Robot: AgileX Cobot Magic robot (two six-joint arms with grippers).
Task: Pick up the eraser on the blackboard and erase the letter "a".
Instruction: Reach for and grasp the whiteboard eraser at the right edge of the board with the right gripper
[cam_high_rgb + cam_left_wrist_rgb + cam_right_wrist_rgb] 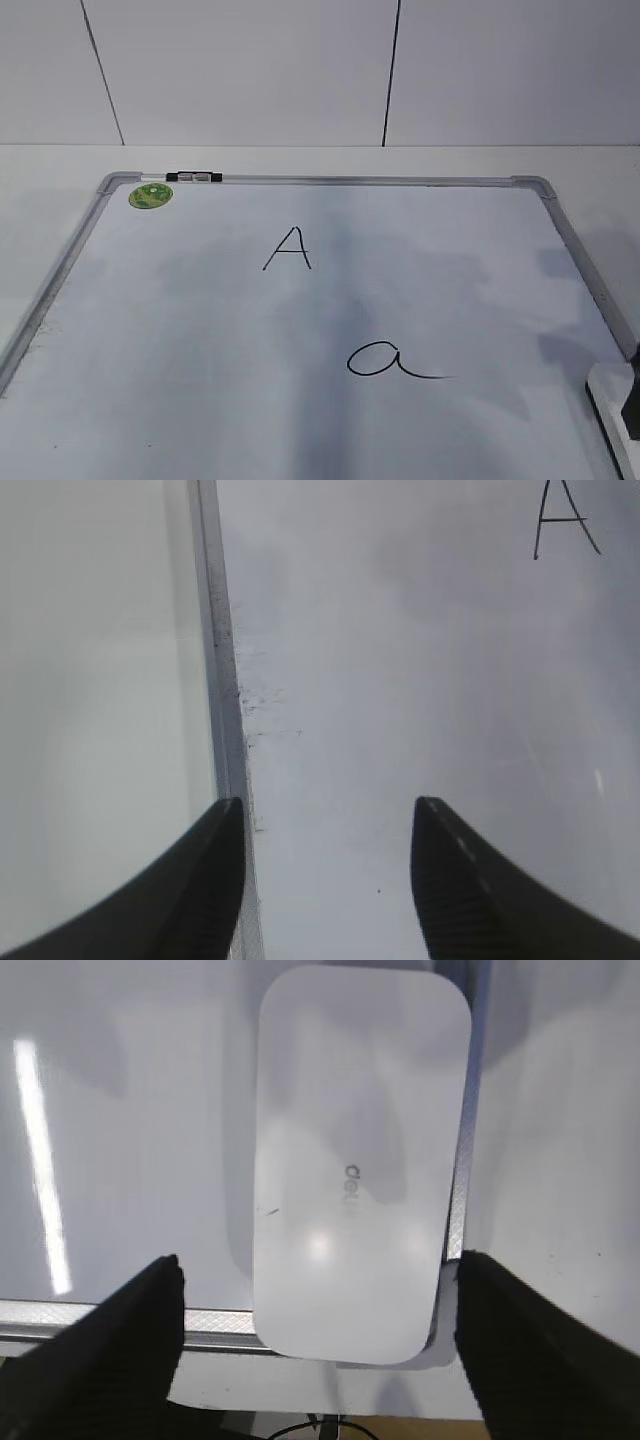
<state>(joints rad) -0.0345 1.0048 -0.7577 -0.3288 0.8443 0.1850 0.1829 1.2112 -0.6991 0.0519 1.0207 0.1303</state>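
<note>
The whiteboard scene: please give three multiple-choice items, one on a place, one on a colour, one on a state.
1. Where does the eraser lie on the board?
A. in its middle
B. at a corner, over the frame
C. off the board

2. What colour is the round sticker?
A. red
B. blue
C. green

3. How is the right gripper?
A. open, one finger on each side of the eraser
B. shut on the eraser
C. shut on a marker

Key: 1 B, the right wrist view shows it across the frame's corner; 2 C, the exterior view shows green; 3 A, gaps show beside both fingers.

Both the left gripper [325, 880] and right gripper [320, 1345] are spread wide, apparently pointing downward, holding nothing.
</note>
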